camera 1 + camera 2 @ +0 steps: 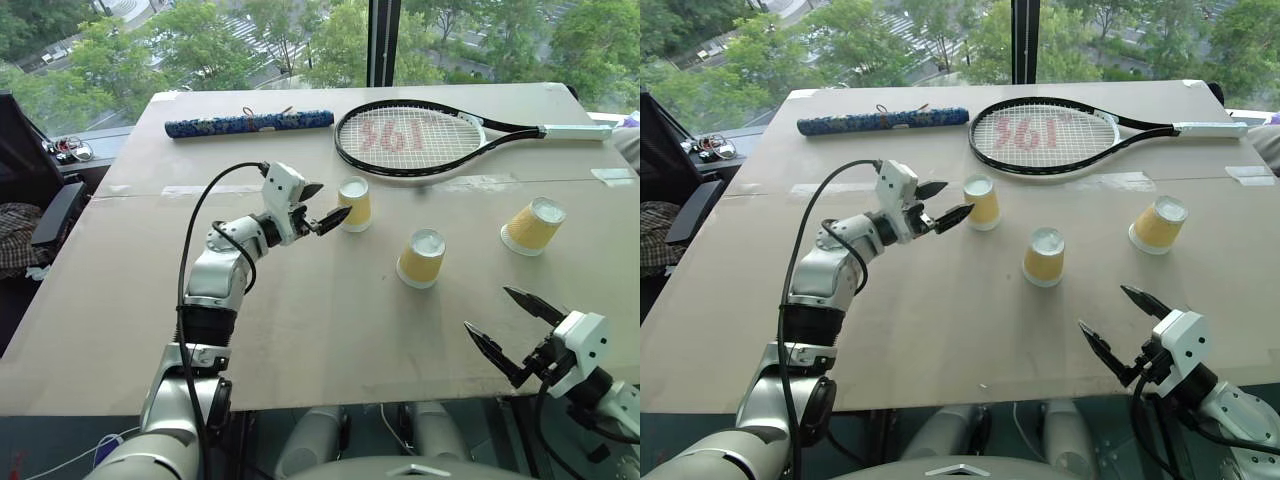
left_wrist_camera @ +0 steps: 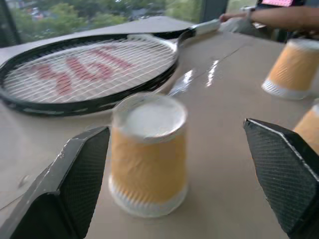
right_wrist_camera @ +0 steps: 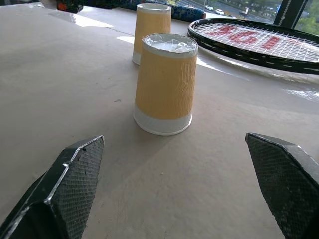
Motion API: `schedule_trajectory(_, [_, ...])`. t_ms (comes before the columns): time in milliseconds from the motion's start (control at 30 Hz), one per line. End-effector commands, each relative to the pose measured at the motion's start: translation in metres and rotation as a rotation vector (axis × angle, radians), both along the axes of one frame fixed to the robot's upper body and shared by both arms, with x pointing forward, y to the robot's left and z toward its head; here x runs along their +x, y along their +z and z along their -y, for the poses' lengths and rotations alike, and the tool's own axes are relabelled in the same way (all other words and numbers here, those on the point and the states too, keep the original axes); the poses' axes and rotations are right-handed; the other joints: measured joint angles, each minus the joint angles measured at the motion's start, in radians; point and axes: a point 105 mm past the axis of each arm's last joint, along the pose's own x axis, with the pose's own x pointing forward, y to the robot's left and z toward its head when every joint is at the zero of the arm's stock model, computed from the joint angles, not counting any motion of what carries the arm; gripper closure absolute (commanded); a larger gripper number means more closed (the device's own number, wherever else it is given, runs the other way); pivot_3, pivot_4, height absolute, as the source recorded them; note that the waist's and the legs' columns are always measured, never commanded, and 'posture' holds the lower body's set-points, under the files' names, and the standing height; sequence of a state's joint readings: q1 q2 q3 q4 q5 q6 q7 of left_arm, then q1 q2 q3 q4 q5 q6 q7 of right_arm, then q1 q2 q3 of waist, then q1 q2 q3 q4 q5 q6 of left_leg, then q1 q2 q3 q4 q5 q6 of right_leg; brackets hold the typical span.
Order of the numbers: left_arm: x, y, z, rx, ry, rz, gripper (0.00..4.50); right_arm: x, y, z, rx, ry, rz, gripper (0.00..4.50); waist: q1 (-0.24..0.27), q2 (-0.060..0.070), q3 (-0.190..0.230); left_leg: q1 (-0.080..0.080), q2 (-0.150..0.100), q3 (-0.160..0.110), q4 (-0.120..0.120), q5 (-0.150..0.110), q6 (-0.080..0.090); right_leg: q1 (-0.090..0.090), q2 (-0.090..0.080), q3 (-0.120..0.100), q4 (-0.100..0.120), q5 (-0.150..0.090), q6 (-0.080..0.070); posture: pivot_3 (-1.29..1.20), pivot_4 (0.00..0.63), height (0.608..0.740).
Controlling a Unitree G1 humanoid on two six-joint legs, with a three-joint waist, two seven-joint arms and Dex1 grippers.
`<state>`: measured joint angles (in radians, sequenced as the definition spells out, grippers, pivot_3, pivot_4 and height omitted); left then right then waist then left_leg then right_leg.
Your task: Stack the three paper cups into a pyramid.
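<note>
Three yellow-orange paper cups stand upside down and apart on the cardboard-covered table. The left cup is just below the racket head, the middle cup sits nearer to me, and the right cup is off to the right. My left gripper is open, level, just left of the left cup, which stands just ahead of its fingertips, not yet between them. My right gripper is open near the table's front edge, facing the middle cup from a distance.
A tennis racket lies across the back of the table, with a blue patterned roll to its left. A person's arm rests near the racket handle. The table's front edge runs close under my right gripper.
</note>
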<state>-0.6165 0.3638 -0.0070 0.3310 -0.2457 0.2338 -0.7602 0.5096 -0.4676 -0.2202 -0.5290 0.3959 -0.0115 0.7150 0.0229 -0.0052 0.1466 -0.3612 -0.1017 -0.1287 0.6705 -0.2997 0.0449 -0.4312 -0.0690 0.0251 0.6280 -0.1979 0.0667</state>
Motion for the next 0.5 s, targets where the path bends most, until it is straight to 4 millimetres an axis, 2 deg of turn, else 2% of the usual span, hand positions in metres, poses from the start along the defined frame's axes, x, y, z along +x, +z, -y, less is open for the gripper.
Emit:
schedule_trajectory(33, [0.010,0.008,0.013,0.027,-0.035,0.064,0.10,-0.001,0.007,-0.001,-0.002,0.001,0.039,0.00,-0.001,0.000,0.000,0.000,0.000,0.000,0.000,0.000,0.000,0.000,0.000,0.000,0.000,0.000,0.000,0.00,0.150,0.740])
schedule_trajectory(367, [0.030,-0.007,0.033,0.034,-0.084,0.035,0.10,-0.009,0.004,0.003,-0.010,-0.029,0.039,0.00,-0.010,0.000,0.000,0.000,0.000,0.000,0.000,0.000,0.000,0.000,0.000,0.000,0.000,0.000,0.000,0.00,0.150,0.740])
schedule_trajectory(400, [0.031,-0.007,0.033,0.030,-0.091,0.035,0.61,-0.009,0.004,0.003,-0.010,-0.031,0.039,0.00,-0.010,0.000,0.000,0.000,0.000,0.000,0.000,0.000,0.000,0.000,0.000,0.000,0.000,0.000,0.000,0.00,0.150,0.740])
schedule_trajectory(433, [0.030,-0.006,0.033,0.018,-0.103,0.041,0.89,-0.010,0.004,0.003,-0.011,-0.033,0.039,0.00,-0.011,0.000,0.000,0.000,0.000,0.000,0.000,0.000,0.000,0.000,0.000,-0.001,0.000,0.000,0.000,0.00,0.150,0.740])
schedule_trajectory(467, [0.029,-0.003,0.032,0.001,-0.117,0.046,1.42,-0.010,0.004,0.004,-0.012,-0.035,0.040,0.00,-0.010,0.000,0.000,0.000,0.000,0.000,0.000,0.000,0.000,0.000,0.000,0.000,0.000,0.000,0.000,0.00,0.150,0.740])
schedule_trajectory(500, [0.025,-0.001,0.030,-0.014,-0.141,0.053,1.76,-0.011,0.004,0.004,-0.013,-0.038,0.040,0.00,-0.010,0.000,0.000,0.000,0.000,0.000,0.000,0.000,0.000,0.000,0.000,0.000,0.000,0.000,0.000,0.00,0.150,0.740])
